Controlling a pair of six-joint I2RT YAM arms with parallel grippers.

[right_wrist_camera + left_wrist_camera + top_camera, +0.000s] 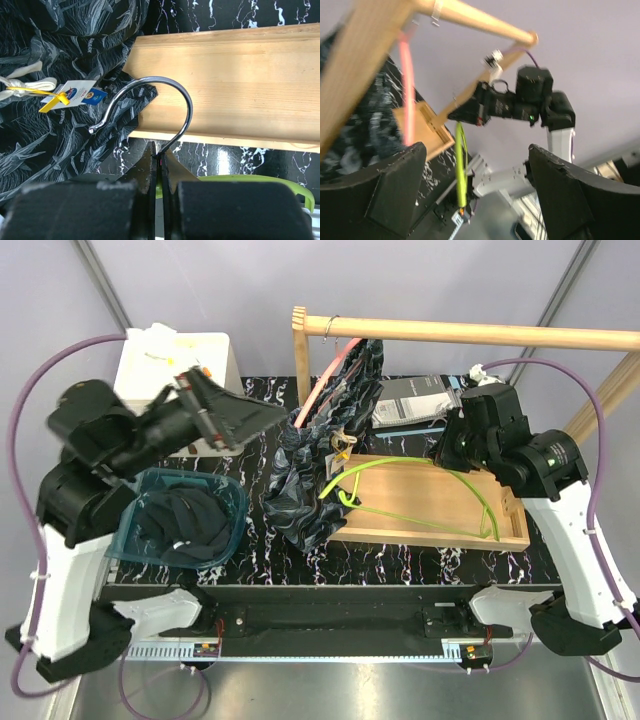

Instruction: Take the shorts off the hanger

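Wooden rail (470, 333) spans the back of a black marbled table (420, 565). From it hangs a pink hanger (330, 375) carrying the patterned shorts (315, 475), dark with a blue-grey shark print. They drape down onto the table at the left end of a wooden tray (430, 502). The plain dark shorts (185, 523) lie bundled in a blue bin (232, 502) on the left. The left gripper (255, 415) hovers near the rail's left post, its fingers (395, 200) spread wide with nothing between them. The right gripper (159, 165) is over the tray, its fingers clenched on the metal hook (170, 95) of a lime-green hanger (260, 180) that is held in the air
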